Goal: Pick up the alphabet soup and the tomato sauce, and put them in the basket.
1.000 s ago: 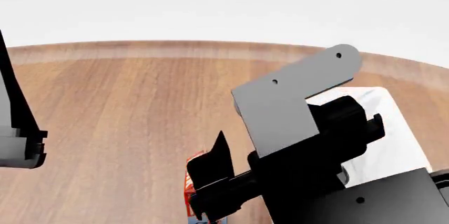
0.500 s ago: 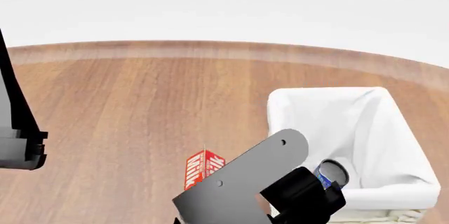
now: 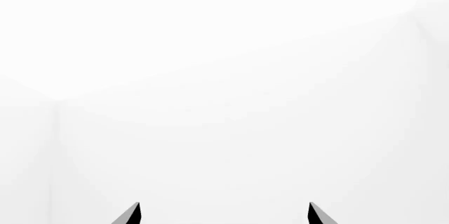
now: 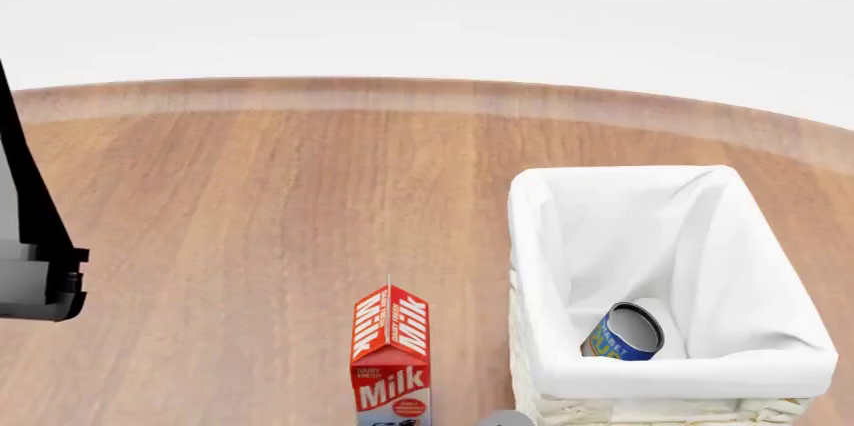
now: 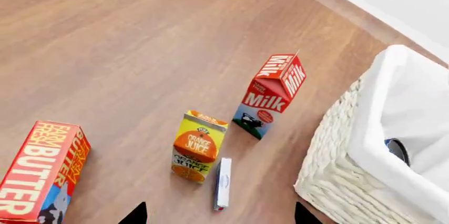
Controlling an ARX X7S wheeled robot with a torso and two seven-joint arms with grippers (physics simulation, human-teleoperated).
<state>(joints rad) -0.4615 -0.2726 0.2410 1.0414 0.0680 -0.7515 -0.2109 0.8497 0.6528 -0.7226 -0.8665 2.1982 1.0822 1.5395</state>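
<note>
Wooden tabletop [image 4: 267,206] shows no tomato sauce, so I should search with my right fingers [image 5: 218,214] open, holding nothing.

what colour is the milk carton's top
Red with white lettering on the milk carton; the right wrist view shows it best.

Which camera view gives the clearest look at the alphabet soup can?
The head view: the alphabet soup lies on its side inside the basket, label and end visible. The right wrist view shows only a dark sliver of it over the rim. The left wrist view shows none.
</note>
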